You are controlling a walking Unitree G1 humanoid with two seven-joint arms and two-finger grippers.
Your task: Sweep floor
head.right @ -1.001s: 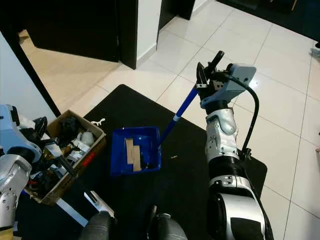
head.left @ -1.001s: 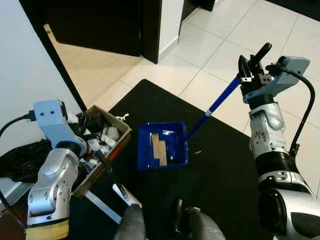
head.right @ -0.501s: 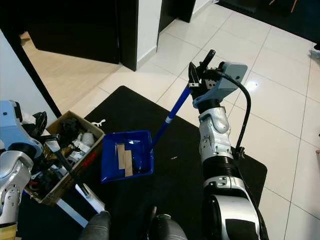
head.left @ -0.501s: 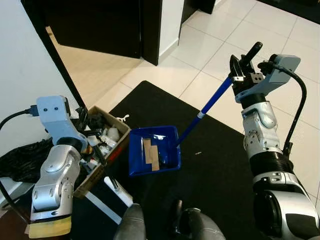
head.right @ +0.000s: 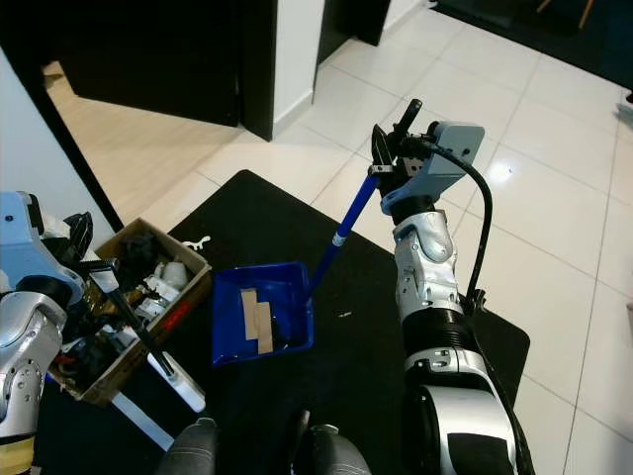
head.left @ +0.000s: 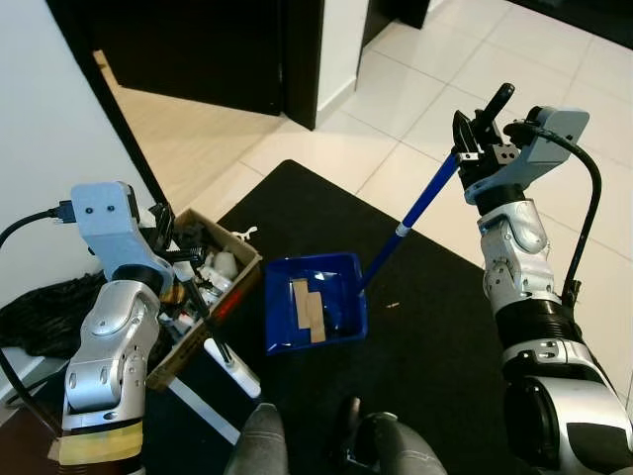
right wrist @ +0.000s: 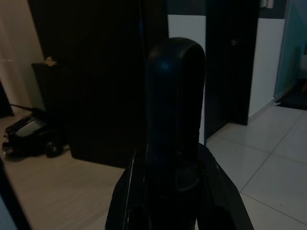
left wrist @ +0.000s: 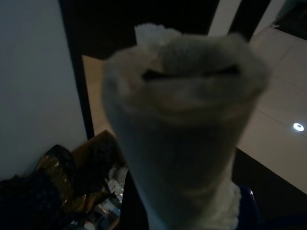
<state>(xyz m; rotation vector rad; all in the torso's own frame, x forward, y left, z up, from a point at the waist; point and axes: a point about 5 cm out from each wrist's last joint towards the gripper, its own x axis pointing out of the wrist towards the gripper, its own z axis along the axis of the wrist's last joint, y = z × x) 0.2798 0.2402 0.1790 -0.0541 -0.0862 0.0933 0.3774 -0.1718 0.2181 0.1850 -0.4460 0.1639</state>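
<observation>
A blue dustpan [head.left: 341, 297] hangs just above the black mat [head.left: 435, 336], with strips of cardboard [head.left: 309, 309] lying in it. Its long blue handle [head.left: 420, 208] slants up to my right gripper [head.left: 480, 111], which is shut around the handle's dark top [right wrist: 175, 110]. My left gripper [head.left: 168, 252] is beside the cardboard box and is shut on a thin black brush stick [head.left: 213, 332] that slopes down to a white end [head.left: 240, 374] just above the mat. The stick's pale wrapped top [left wrist: 184, 120] blocks much of the left wrist view.
An open cardboard box [head.left: 237, 287] full of clutter sits at the mat's left edge, close to the dustpan. A black bag [head.left: 40, 312] lies by the white wall. A dark door [head.left: 198, 49] stands behind. A small crumb [head.left: 393, 304] lies on the mat; pale tiles [head.left: 425, 59] spread to the right.
The dustpan swung left toward the box, then came back a little right and nearer me. The brush's white end shifted slightly left. Both grips are unchanged.
</observation>
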